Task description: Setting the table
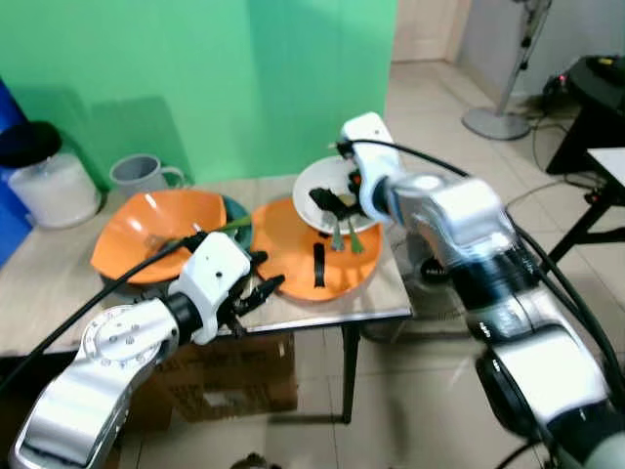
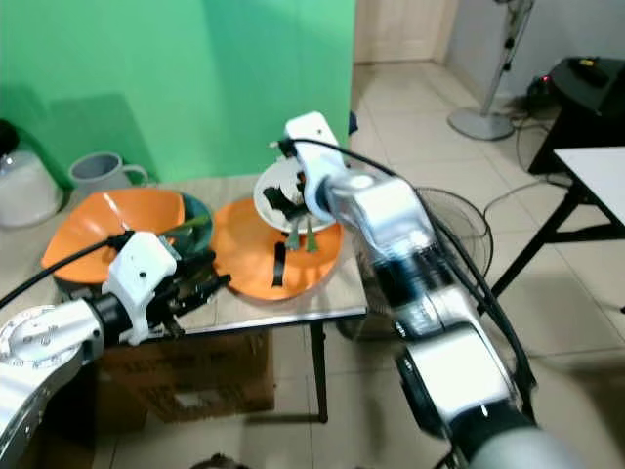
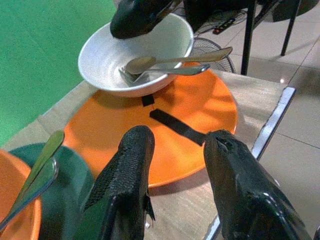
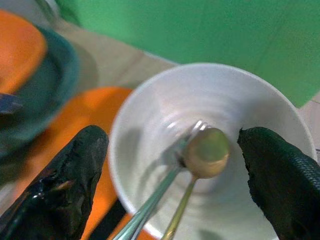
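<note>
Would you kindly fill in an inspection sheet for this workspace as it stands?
Surface: table, pale top, dishes crowded on it.
Job's things: white bowl resting on the orange plate, holding a spoon and fork; orange bowl over a teal dish with more cutlery.
Clutter: grey mug; white lidded container; cardboard box under the table.
Grippers: right gripper open, straddling the white bowl; left gripper open at the plate's near edge.
Cables: black cable along the right arm.
Surroundings: green backdrop, tiled floor, standing fan.
</note>
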{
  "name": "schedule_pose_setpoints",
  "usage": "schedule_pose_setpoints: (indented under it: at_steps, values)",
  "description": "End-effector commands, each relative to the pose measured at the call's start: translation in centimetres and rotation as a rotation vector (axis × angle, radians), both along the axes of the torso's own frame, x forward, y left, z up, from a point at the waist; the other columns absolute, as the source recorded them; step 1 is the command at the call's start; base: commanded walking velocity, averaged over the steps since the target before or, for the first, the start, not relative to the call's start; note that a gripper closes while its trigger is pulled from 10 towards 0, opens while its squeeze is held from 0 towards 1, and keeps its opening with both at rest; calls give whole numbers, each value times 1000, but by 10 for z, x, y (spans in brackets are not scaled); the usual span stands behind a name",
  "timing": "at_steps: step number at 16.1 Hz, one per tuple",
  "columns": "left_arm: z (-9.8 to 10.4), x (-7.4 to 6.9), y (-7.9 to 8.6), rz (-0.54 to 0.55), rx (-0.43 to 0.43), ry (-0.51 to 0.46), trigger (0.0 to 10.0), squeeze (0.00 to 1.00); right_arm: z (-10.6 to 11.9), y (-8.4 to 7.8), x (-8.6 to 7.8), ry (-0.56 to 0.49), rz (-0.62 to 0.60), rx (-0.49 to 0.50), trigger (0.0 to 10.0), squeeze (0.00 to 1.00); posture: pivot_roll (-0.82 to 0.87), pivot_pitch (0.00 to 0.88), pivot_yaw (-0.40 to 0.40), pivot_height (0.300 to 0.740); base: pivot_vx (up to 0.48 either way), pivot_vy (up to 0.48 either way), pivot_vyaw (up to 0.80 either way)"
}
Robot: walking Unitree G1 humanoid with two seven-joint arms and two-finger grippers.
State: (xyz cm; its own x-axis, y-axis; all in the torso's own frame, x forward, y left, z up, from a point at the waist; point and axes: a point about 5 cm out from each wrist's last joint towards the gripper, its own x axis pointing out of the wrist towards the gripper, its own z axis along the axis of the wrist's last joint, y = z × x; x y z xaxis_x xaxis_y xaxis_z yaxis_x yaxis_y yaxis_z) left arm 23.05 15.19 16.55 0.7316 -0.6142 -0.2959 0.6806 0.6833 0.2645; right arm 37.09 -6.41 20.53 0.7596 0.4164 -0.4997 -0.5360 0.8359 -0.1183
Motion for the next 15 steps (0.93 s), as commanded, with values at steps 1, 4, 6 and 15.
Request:
schedule_pose_setpoints:
  at_steps: [1,4,6,15]
  values:
    - [1,-2,3,14,17,-4,10000,0,-3,2,6,6,-12,-41,4667,0,74,0,29,740,0,0,0]
    - [-1,-4,5,24,20,4,10000,0,-9,3,14,41,-34,-95,2314,0,80,0,18,740,0,0,0]
    - [-3,-5,5,29,25,6,10000,0,-16,-1,19,57,-65,-120,3020,0,80,0,16,740,0,0,0]
    - [-4,-5,1,13,26,7,10000,0,-29,-18,24,149,-144,-86,4980,0,73,0,24,740,0,0,0]
